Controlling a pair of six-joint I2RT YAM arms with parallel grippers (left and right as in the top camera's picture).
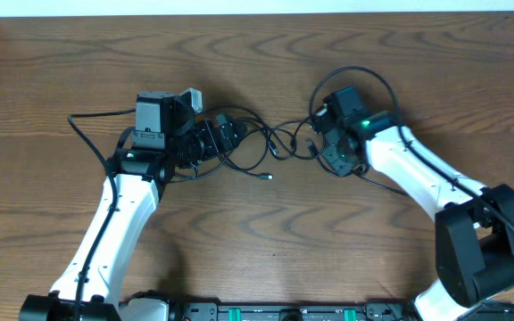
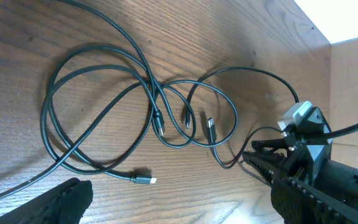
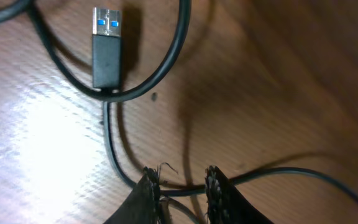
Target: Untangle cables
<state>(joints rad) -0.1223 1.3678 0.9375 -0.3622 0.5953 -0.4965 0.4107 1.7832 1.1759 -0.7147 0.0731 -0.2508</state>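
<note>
Black cables [image 2: 149, 84] lie looped and crossed on the wooden table [image 1: 266, 241] between the two arms, with a USB-A plug [image 3: 107, 53] flat among the strands. Left gripper [image 1: 224, 134]: jaws wide apart, nothing held, at the bundle's left side. Right gripper [image 3: 182, 186]: fingertips close together with a strand crossing the narrow gap; I cannot tell whether it is clamped.

A brown wood-grain tabletop [image 1: 266, 254] fills the view (soft glare patches), a pale white strip [image 1: 239, 5] beyond its far edge
</note>
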